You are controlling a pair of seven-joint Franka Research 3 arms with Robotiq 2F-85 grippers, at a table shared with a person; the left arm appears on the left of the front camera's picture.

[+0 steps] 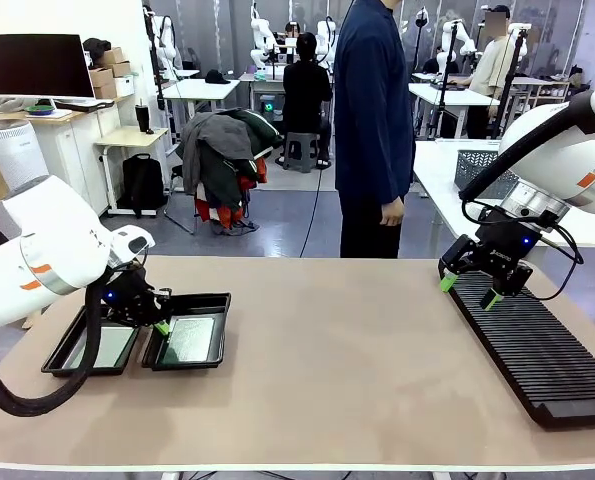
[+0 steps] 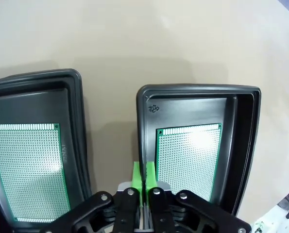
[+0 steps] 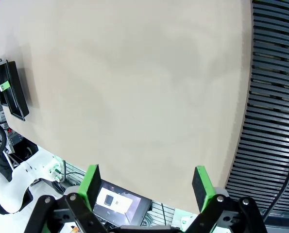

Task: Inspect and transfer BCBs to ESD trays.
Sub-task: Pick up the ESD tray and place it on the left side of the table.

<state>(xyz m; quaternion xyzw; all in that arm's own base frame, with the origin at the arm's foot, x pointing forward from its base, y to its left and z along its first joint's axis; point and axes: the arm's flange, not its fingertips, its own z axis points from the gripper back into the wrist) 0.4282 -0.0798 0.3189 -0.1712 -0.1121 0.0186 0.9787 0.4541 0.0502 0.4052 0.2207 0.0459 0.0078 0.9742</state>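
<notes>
Two black ESD trays lie side by side at the table's left, the left tray [image 1: 75,373] [image 2: 79,121] and the right tray [image 1: 209,299] [image 2: 197,90]. Each holds one flat green BCB: one board [image 1: 102,346] [image 2: 30,172] in the left tray, another [image 1: 189,339] [image 2: 188,160] in the right. My left gripper [image 1: 160,325] [image 2: 144,175] is shut with its green pads pinching the right tray's inner rim. My right gripper [image 1: 469,290] [image 3: 147,187] hangs open and holds nothing, above the far end of the black rack.
The long black slotted rack [image 1: 532,345] [image 3: 275,107] runs along the table's right side. A person [image 1: 372,130] stands at the far edge with a hand [image 1: 392,212] hanging down. A grey wire basket [image 1: 477,165] sits on the table behind.
</notes>
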